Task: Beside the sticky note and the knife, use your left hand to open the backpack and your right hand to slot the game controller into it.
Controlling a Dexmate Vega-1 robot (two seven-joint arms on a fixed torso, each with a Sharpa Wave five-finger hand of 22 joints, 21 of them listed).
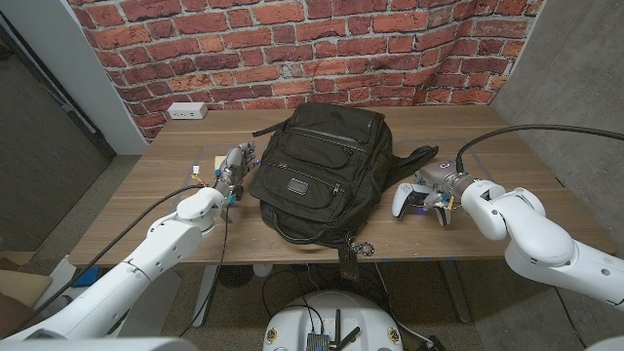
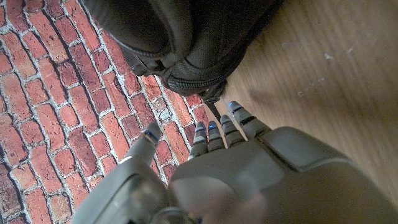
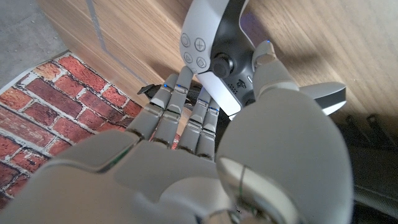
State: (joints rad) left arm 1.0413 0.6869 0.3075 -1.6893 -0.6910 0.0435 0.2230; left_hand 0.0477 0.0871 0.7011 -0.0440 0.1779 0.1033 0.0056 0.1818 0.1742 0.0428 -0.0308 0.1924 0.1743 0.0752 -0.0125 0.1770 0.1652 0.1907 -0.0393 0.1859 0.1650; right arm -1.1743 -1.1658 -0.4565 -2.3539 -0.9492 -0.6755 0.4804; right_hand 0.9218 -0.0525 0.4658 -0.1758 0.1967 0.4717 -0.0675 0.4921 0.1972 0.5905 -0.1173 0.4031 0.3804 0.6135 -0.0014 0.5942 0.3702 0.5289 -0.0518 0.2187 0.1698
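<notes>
A black backpack (image 1: pixel 322 171) lies flat in the middle of the wooden table (image 1: pixel 156 190), with its zippers closed. My left hand (image 1: pixel 232 168) stands beside the backpack's left side. Its fingers (image 2: pixel 239 121) are stretched and apart near the bag's zippered edge (image 2: pixel 186 78) and hold nothing. The white and black game controller (image 1: pixel 408 201) is just above the table to the right of the bag. My right hand (image 1: pixel 444 185) holds the game controller (image 3: pixel 217 50). Its fingers (image 3: pixel 177 93) are on one side and its thumb (image 3: pixel 266 59) on the other, closed on the controller. A small yellow bit (image 1: pixel 197 175) shows left of my left hand.
A white socket box (image 1: pixel 186 110) sits at the table's back left, against the brick wall. A black backpack strap (image 1: pixel 421 156) trails to the right, behind the controller. A tag (image 1: pixel 357 250) hangs off the bag at the front table edge.
</notes>
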